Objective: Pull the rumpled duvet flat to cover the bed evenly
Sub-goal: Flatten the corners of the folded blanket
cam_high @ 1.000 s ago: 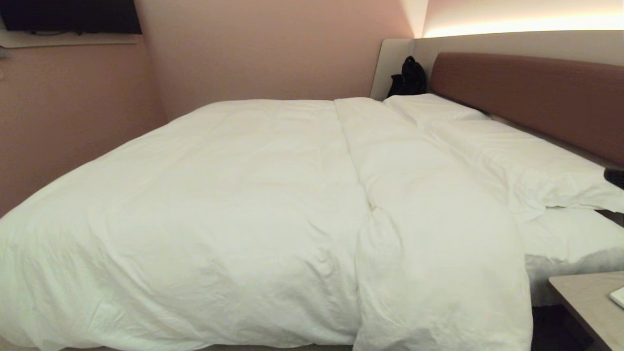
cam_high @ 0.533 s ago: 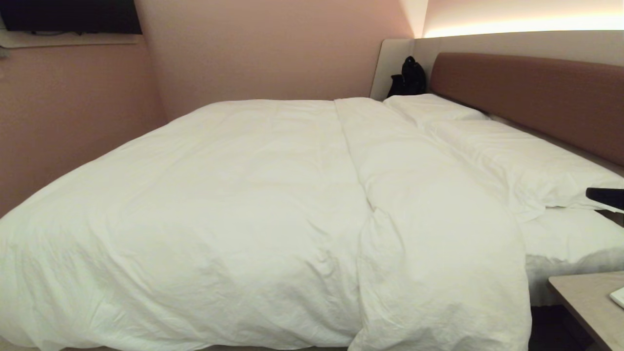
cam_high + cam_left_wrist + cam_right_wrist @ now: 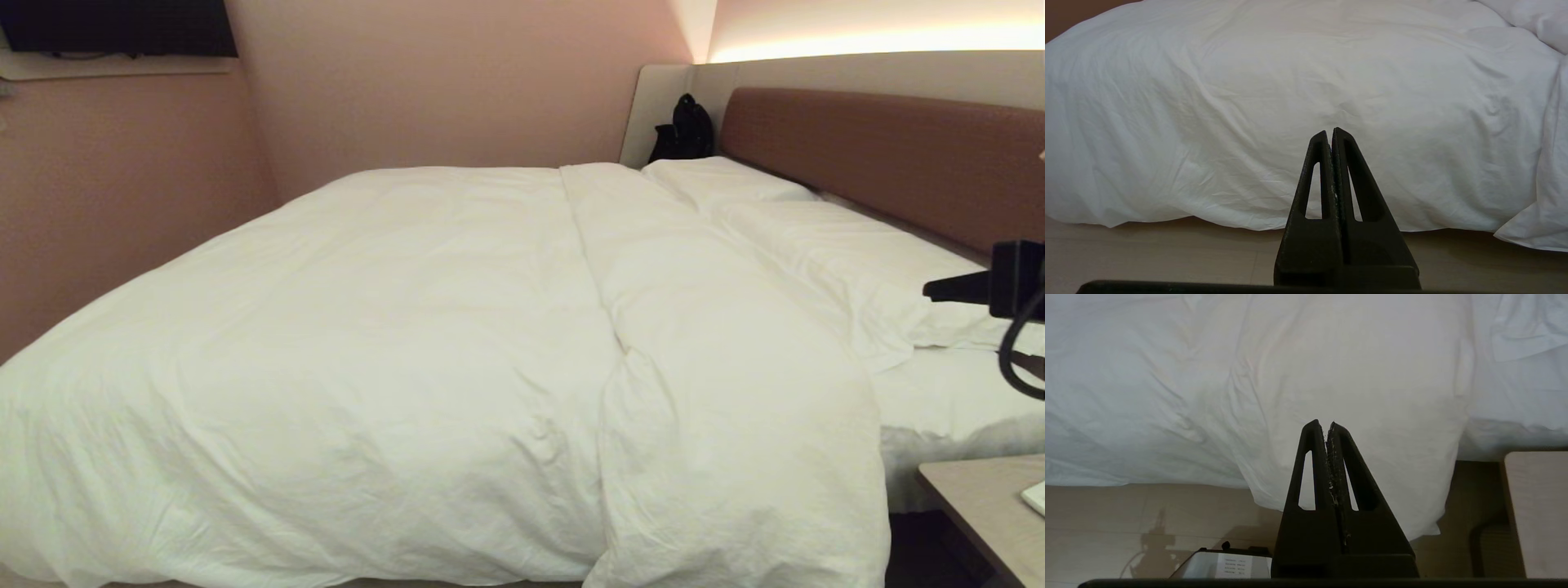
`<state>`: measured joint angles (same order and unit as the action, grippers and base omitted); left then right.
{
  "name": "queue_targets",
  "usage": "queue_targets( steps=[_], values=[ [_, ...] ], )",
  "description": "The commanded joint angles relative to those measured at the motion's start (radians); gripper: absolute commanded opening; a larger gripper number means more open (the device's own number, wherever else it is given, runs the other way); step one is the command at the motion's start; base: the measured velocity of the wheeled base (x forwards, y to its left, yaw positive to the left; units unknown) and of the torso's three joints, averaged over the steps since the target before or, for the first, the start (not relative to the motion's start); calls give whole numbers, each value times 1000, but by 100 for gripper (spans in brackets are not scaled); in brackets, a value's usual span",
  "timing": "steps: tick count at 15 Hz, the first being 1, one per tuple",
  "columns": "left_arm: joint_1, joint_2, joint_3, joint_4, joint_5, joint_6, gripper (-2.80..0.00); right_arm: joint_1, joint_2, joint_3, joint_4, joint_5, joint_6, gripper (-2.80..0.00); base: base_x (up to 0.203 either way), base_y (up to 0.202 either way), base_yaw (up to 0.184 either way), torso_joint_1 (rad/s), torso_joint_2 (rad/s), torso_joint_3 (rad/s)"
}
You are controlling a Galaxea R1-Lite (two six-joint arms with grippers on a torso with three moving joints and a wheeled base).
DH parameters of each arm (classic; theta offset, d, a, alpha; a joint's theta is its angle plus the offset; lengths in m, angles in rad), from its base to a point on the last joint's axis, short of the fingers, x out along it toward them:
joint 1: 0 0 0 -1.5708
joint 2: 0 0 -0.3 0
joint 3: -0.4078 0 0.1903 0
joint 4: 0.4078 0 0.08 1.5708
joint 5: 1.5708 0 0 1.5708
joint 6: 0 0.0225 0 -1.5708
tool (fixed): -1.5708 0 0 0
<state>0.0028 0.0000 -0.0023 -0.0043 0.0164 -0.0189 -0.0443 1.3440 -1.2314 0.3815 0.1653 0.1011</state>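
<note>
Below and ahead of the right hand [image 3: 1327, 426], clenched on nothing, the duvet [image 3: 424, 367] covers most of the bed [image 3: 939, 400], its doubled band toward the pillows unflattened.

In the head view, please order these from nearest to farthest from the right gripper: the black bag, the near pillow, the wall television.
From the right gripper, at the right edge:
1. Near pillow, right beside it.
2. Black bag, in the far corner by the headboard.
3. Wall television, top left.
</note>
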Motion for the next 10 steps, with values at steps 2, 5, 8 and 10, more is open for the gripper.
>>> queue_targets(
  steps=[2,5,8,10],
  values=[
    [0,0,-1,0,0,0,-280,1,200,-115,4,15,15,-280,0,0,0,0,0,0],
    [0,0,-1,0,0,-1,-280,27,380,-267,29,43,19,-280,0,0,0,0,0,0],
    [0,0,1,0,0,0,-280,73,536,-381,71,48,43,-280,0,0,0,0,0,0],
    [0,0,-1,0,0,0,-280,121,607,-425,91,44,70,-280,0,0,0,0,0,0]
  ],
)
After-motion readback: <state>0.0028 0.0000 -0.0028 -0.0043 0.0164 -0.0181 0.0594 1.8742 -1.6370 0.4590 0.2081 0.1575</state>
